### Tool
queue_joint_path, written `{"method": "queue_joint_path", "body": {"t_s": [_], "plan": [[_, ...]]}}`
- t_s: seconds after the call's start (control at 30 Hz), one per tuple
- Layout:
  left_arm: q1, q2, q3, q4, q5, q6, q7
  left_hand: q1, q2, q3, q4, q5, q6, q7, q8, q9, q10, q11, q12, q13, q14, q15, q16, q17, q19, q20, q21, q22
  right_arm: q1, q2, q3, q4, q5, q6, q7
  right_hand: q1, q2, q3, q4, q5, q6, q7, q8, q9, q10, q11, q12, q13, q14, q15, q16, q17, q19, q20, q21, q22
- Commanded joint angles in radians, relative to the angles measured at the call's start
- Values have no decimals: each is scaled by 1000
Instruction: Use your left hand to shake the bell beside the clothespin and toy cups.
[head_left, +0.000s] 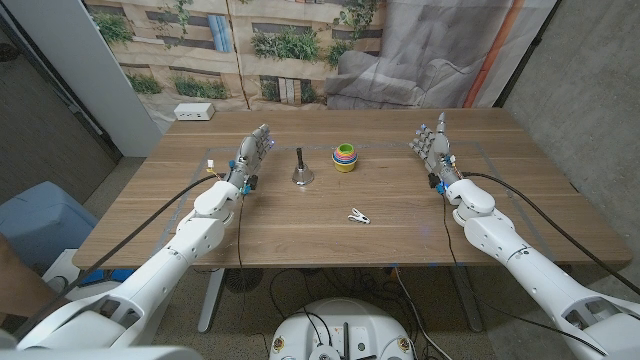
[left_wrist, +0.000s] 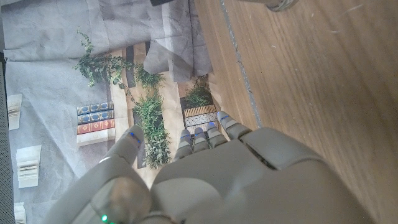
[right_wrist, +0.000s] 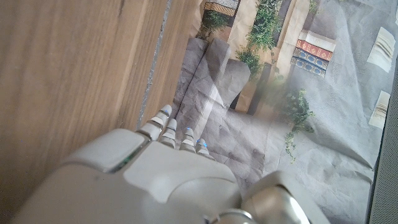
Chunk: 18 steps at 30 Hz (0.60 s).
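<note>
A small metal bell (head_left: 301, 172) with a dark upright handle stands on the wooden table (head_left: 330, 225) near its middle. To its right sits a stack of coloured toy cups (head_left: 345, 158). A white clothespin (head_left: 359, 215) lies nearer the front edge. My left hand (head_left: 251, 156) is to the left of the bell, apart from it, fingers stretched out and holding nothing. The left hand (left_wrist: 211, 180) shows its palm side in the left wrist view. My right hand (head_left: 433, 146) stands at the right side, fingers extended and empty. The right hand (right_wrist: 161, 174) also holds nothing in the right wrist view.
A white power strip (head_left: 194, 112) lies at the table's far left corner. A printed backdrop (head_left: 260, 40) and grey cloth (head_left: 400, 60) hang behind the table. Black cables run along both arms.
</note>
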Motion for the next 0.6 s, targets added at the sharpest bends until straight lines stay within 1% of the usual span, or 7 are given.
{"method": "queue_joint_path", "body": {"t_s": [0.03, 0.13, 0.17, 0.23, 0.37, 0.47, 0.6], "plan": [[-45, 7, 24, 53, 29, -31, -62, 25, 2, 8, -26, 7, 15, -10, 7, 2, 6, -15, 5, 3, 3, -13, 4, 3, 17, -9, 4, 2, 0, 0, 0, -2, 0, -2, -2, 3, 98, -6, -2, 4, -23, -1, 5, 5, -6, 1, 5, 1, -4, -1, 7, 4, 6, 1, 5, 3], [-49, 12, 26, 49, 35, -35, -68, 34, -7, 10, -45, 8, 18, -13, 8, 2, 11, -19, 5, 4, 3, -17, 3, 4, 18, -9, 4, 2, 0, 0, 0, -2, 0, -2, -2, 3, 98, -6, -2, 4, -23, -1, 5, 5, -6, 1, 5, 1, -4, -1, 8, 4, 6, 1, 5, 3], [-49, 16, 27, 45, 37, -35, -71, 38, -10, 11, -54, 8, 20, -13, 9, 2, 12, -20, 5, 4, 3, -19, 3, 4, 18, -8, 3, 1, 0, 0, 0, -3, 0, -2, -2, 3, 98, -6, -2, 4, -23, -1, 6, 5, -6, 1, 5, 1, -4, -1, 7, 4, 6, 1, 5, 3], [-49, 26, 29, 36, 45, -33, -74, 54, -19, 15, -84, 10, 27, -18, 12, 2, 21, -23, 5, 4, 5, -22, 2, 4, 21, -5, 3, 1, -1, -1, 0, -3, 0, -2, -2, 3, 98, -6, -2, 4, -22, 0, 6, 5, -5, 0, 5, 1, -4, -1, 7, 4, 6, 0, 5, 3], [-41, 46, 30, 11, 49, -23, -81, 70, -28, 19, -112, 11, 32, -25, 15, 2, 27, -29, 5, 4, 5, -28, 2, 4, 24, -4, 2, 1, -1, -1, 0, -3, 0, -2, -1, 3, 98, -6, -2, 4, -23, -1, 5, 5, -5, -1, 5, 1, -4, -1, 8, 4, 6, 0, 5, 3], [-30, 69, 29, -21, 53, -2, -78, 78, -32, 20, -125, 12, 35, -30, 16, 2, 30, -32, 5, 4, 4, -29, 2, 5, 24, -4, 2, 2, -1, -1, 0, -3, 0, -2, -1, 3, 98, -6, -2, 4, -23, -1, 5, 5, -4, -1, 5, 1, -3, -2, 8, 4, 7, 0, 5, 3], [-12, 94, 22, -54, 63, 4, -65, 89, -35, 22, -140, 12, 40, -35, 18, 3, 34, -38, 5, 5, 5, -30, 2, 5, 25, -2, 2, 2, -1, -1, 0, -2, 0, -1, -1, 3, 98, -6, -2, 4, -23, 0, 6, 5, -6, -3, 5, 1, -3, -1, 8, 4, 7, 0, 5, 3]]}}
